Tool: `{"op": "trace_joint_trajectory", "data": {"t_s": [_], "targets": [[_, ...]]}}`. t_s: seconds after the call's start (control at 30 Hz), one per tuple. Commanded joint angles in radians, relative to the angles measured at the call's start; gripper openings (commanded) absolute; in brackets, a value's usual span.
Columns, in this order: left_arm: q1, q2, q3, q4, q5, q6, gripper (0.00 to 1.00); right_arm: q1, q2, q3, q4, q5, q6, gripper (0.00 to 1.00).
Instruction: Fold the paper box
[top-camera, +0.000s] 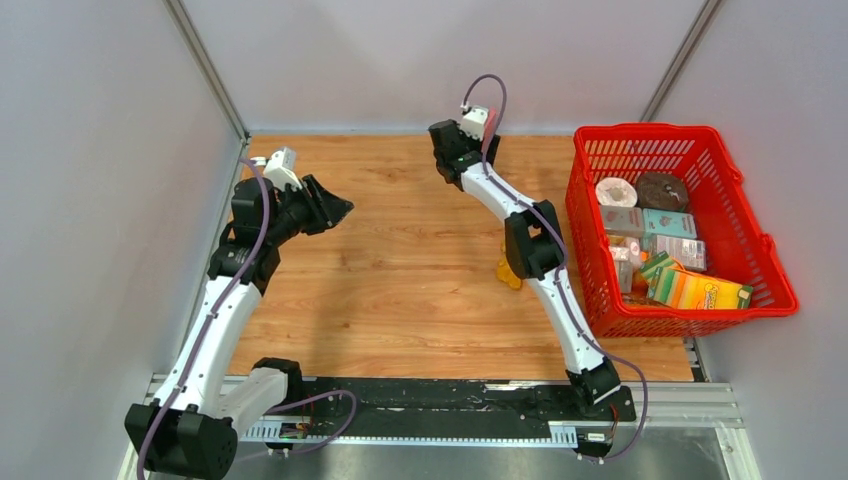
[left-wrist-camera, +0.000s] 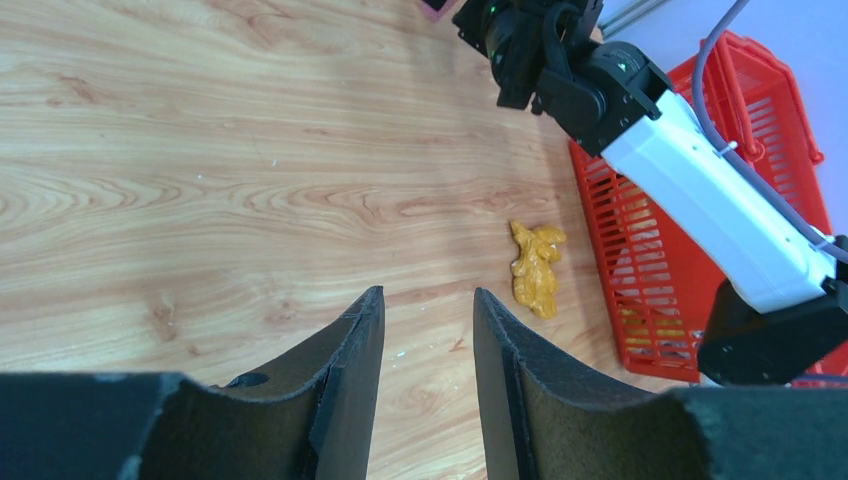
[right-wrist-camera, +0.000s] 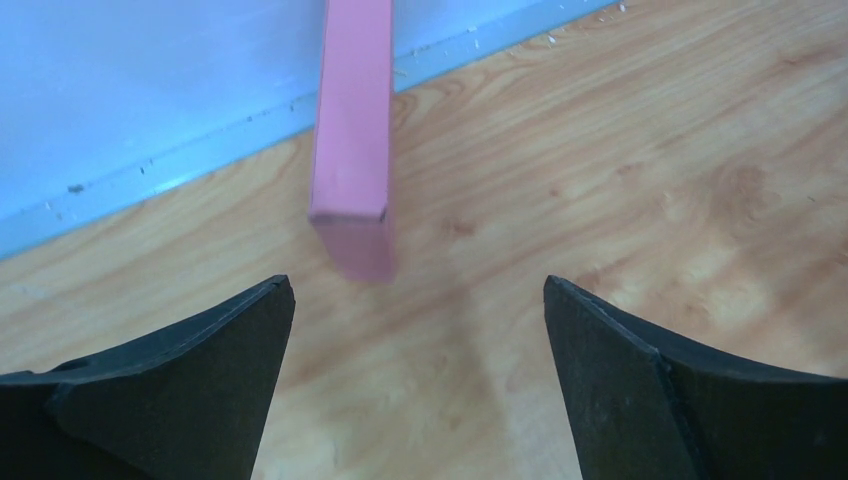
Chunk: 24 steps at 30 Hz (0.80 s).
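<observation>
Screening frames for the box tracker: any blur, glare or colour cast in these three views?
Right wrist: the paper box smears at its lower end, the wall reads blue, and the open right pincer has clean edges. Left wrist: the tabletop grain is sharp with no glare, and the empty left pincer is slightly soft. Top external: even light, faint shadows, no glare.

Nothing can be read: the cartons (top-camera: 668, 222) in the red basket (top-camera: 650, 128) carry printing, but it is too small to make out.
</observation>
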Motion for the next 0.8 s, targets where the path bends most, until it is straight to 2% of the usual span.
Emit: {"op": "trace_joint_trajectory", "data": {"t_s": [0.0, 0.1, 0.2, 0.27, 0.3, 0.47, 0.57, 0.6, 0.77], "targets": [[0.007, 0.010, 0.033, 0.007, 0.020, 0.012, 0.46, -0.033, 0.074, 0.150, 0.091, -0.068, -0.002, 1.00], [0.007, 0.024, 0.047, 0.010, 0.029, 0.008, 0.46, -0.062, 0.134, 0.265, 0.041, -0.166, 0.018, 1.00], [0.005, 0.031, 0.063, 0.020, 0.043, -0.006, 0.46, -0.094, 0.151, 0.303, 0.003, -0.244, 0.067, 0.99], [0.005, 0.033, 0.073, 0.024, 0.054, -0.020, 0.46, -0.111, 0.151, 0.303, -0.010, -0.279, 0.085, 0.93], [0.001, 0.033, 0.078, 0.029, 0.059, -0.021, 0.46, -0.113, 0.151, 0.306, -0.020, -0.284, 0.093, 0.85], [-0.009, 0.025, 0.096, 0.007, 0.048, -0.014, 0.46, -0.111, 0.145, 0.303, -0.036, -0.273, 0.075, 0.74], [-0.010, 0.021, 0.101, -0.002, 0.043, -0.008, 0.46, -0.109, 0.117, 0.260, -0.037, -0.246, 0.035, 0.70], [-0.010, 0.022, 0.103, -0.005, 0.043, -0.008, 0.46, -0.108, 0.105, 0.237, -0.009, -0.235, 0.018, 0.66], [-0.015, 0.018, 0.090, -0.005, 0.040, -0.001, 0.46, -0.090, 0.002, 0.033, 0.146, -0.159, -0.212, 0.50]]}}
